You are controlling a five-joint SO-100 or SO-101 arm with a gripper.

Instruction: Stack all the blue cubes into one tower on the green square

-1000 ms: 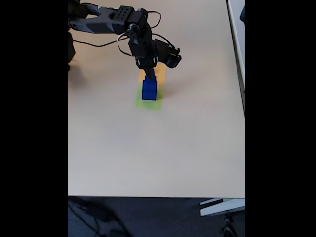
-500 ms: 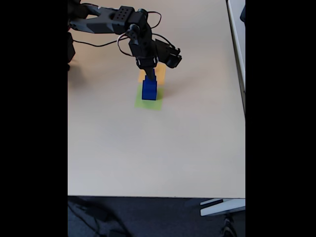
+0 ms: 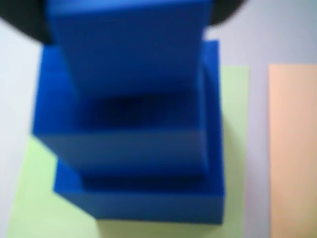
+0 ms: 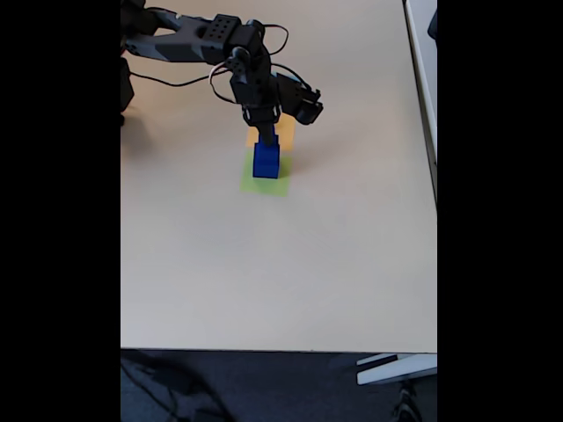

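Observation:
The tower of blue cubes stands on the green square, left of centre at the back of the table. In the wrist view the stepped tower is very close, with the green square showing around its base. My gripper points straight down onto the tower's top. The top blue cube sits between dark fingers that touch both of its sides, and it rests on the cube below. The gripper looks shut on that cube.
An orange square lies flat just behind the green one, also seen in the wrist view as an orange square at the right. The beige table has its front edge near the bottom and a white ledge at the right.
The arm's upper links have shifted very slightly. The gripper and tower stay in the same place.

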